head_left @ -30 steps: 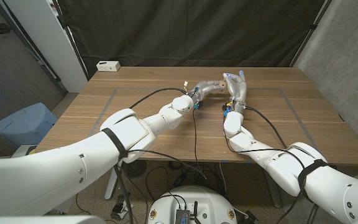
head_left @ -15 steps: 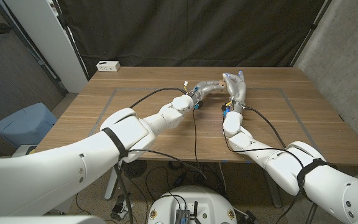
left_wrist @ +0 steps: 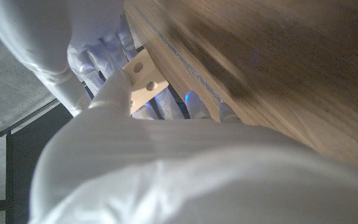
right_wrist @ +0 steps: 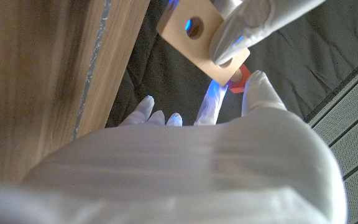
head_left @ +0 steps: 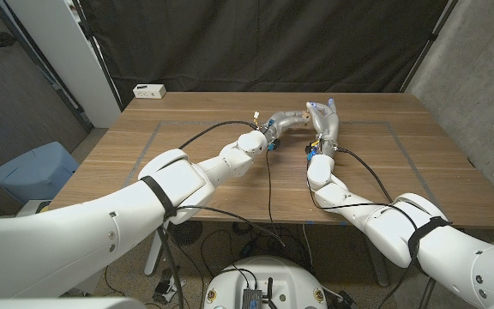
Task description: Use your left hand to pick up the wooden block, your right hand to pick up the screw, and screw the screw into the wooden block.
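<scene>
Over the middle of the wooden surface [head_left: 187, 120], in the head view, we see our left hand [head_left: 283, 119] gripping the wooden block [head_left: 303, 114], raised just beside our right hand [head_left: 325, 118]. In the left wrist view, the left hand's fingers [left_wrist: 114, 87] clamp the block, its two holes showing. In the right wrist view, our right hand pinches the orange-red screw [right_wrist: 238, 78] between thumb and finger, against the block's edge beside the large hole.
</scene>
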Available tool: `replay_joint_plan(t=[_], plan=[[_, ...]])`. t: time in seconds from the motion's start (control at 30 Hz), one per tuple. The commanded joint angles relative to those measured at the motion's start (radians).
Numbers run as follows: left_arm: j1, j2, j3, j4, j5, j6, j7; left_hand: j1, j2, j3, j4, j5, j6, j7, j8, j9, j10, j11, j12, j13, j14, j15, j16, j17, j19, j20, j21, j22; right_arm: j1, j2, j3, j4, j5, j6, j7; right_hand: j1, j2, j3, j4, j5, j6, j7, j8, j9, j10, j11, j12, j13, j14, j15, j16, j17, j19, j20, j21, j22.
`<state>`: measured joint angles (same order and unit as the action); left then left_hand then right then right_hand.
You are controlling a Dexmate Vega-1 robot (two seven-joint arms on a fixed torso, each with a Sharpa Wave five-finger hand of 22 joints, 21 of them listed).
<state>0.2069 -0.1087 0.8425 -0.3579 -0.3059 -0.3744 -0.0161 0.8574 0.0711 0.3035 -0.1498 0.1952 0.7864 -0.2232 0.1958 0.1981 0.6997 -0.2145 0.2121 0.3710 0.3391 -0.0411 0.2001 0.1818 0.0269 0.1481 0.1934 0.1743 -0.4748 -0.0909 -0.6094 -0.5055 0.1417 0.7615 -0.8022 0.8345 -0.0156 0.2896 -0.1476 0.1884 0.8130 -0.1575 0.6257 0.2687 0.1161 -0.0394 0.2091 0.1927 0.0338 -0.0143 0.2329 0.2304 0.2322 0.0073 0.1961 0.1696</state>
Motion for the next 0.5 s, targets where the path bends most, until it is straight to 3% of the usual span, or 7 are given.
replay_joint_plan(t=[0.03,0.5], plan=[[0.0,0.0,-0.001,0.0,-0.001,-0.003,0.0,-0.004,-0.001,0.007,-0.001,0.004,0.011,0.0,0.006,0.001,-0.007,0.0,0.003,0.003,0.001,-0.073,-0.002,0.0,-0.003,0.0,0.003,0.003,-0.002,-0.001,-0.003,0.0,0.005,0.002,-0.003,0.001,0.012,0.003,0.0,-0.002,0.005,0.001,0.004,0.003,0.002,-0.008,-0.003,0.004,0.002,-0.008,-0.003,0.001,-0.002,-0.005,0.001,0.006],[0.008,0.003,-0.005,-0.001,0.001,-0.028,0.0,-0.004,-0.001,0.007,-0.001,0.004,0.011,0.0,0.006,0.001,-0.009,0.0,0.003,0.003,0.001,-0.073,-0.001,0.0,-0.003,0.001,0.003,0.003,-0.015,-0.008,-0.001,-0.02,0.001,0.0,-0.01,0.002,0.013,0.003,-0.001,-0.002,0.008,0.001,0.006,0.002,0.004,-0.007,-0.002,0.004,0.003,-0.007,-0.003,0.002,-0.002,-0.005,0.001,0.006]])
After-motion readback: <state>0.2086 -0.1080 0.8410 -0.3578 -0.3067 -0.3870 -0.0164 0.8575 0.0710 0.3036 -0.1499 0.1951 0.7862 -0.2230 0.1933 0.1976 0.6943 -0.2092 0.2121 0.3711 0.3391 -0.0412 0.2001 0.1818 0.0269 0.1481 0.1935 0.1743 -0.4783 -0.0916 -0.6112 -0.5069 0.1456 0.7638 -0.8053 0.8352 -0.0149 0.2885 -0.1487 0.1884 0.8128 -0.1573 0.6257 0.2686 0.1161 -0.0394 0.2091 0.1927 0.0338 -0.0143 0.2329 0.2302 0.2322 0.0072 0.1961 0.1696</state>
